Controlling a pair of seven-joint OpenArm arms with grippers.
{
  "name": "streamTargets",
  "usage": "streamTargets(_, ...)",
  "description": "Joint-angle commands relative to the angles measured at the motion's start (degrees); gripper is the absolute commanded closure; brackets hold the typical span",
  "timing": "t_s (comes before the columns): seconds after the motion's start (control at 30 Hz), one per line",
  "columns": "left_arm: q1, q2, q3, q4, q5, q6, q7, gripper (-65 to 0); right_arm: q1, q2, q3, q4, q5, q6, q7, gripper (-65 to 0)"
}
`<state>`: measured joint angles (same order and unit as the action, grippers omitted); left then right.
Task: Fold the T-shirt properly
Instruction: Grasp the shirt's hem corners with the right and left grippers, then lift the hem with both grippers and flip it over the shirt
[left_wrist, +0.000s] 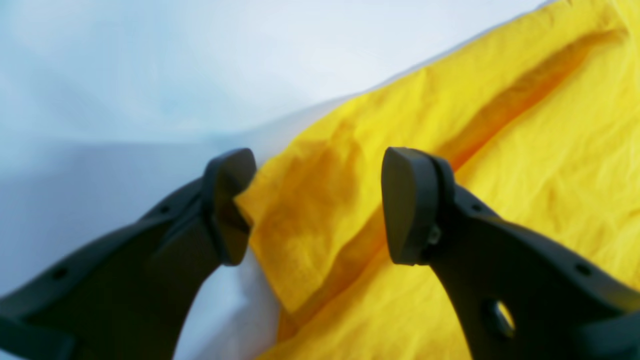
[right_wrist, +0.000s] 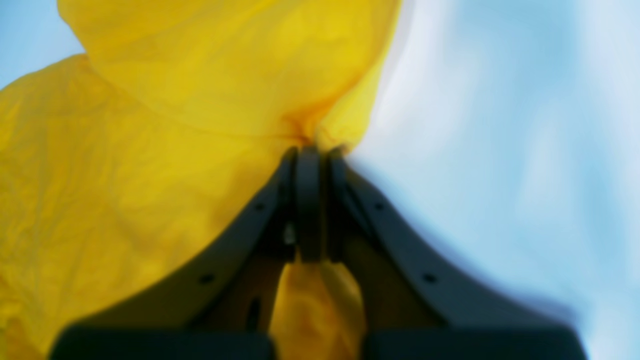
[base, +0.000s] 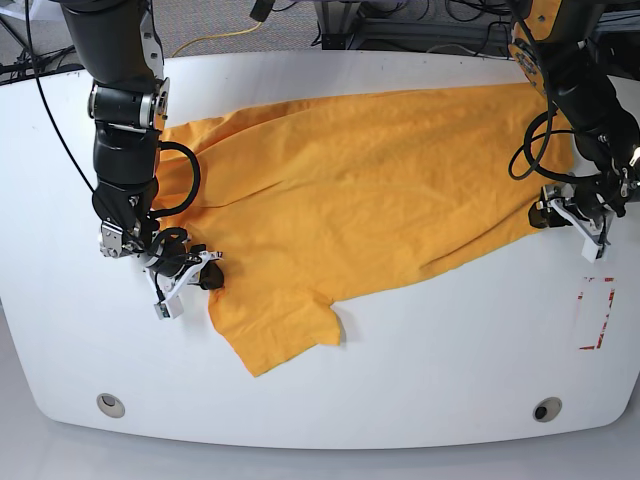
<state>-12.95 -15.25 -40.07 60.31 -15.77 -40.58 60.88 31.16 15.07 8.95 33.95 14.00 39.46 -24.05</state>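
Gripping step: right gripper (right_wrist: 310, 155) jaws are pinched on the T-shirt (base: 350, 190) edge; left gripper (left_wrist: 315, 200) jaws straddle a corner, half-open, and should close next.

White worktop (base: 420, 380) with rounded corners

Two round metal fittings (base: 111, 405) sit near its front edge; a red-marked outline (base: 597, 313) lies at one side; cables (base: 220, 35) trail behind.
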Motion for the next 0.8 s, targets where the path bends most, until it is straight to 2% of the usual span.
streamTargets(0.0,2.1,-0.9,0.5,-0.8,5.5,0.6,6.7,-36.9,1.3,0.7,0.1,0.6,0.6,0.3,0.4,0.0)
streamTargets(0.3,2.4,-0.8,0.6,-0.8,5.8,0.6,6.8,-35.7,1.3,0.6,0.1,0.6,0.6,0.3,0.4,0.0)
streamTargets(0.4,2.2,-0.7,0.6,-0.8,5.8,0.6,6.6,-27.9,1.3,0.6,0.1,0.6,0.6,0.3,0.4,0.0)
streamTargets(0.53,2.0,0.0,0.6,-0.9,5.9,0.6,4.4,-8.8,1.3,0.6,0.1,0.6,0.6,0.3,0.4,0.0)
streamTargets(0.6,2.0,0.6,0.6,-0.8,5.9,0.6,3.6,-1.8,1.3,0.6,0.1,0.6,0.6,0.3,0.5,0.0)
streamTargets(0.63,2.0,0.8,0.6,-0.8,5.9,0.6,3.5,0.0,1.3,0.6,0.1,0.6,0.6,0.3,0.5,0.0)
streamTargets(0.77,2.0,0.9,0.6,-0.8,5.6,0.6,3.5,0.0,1.3,0.6,0.2,0.8,0.6,0.3,0.3,0.0)
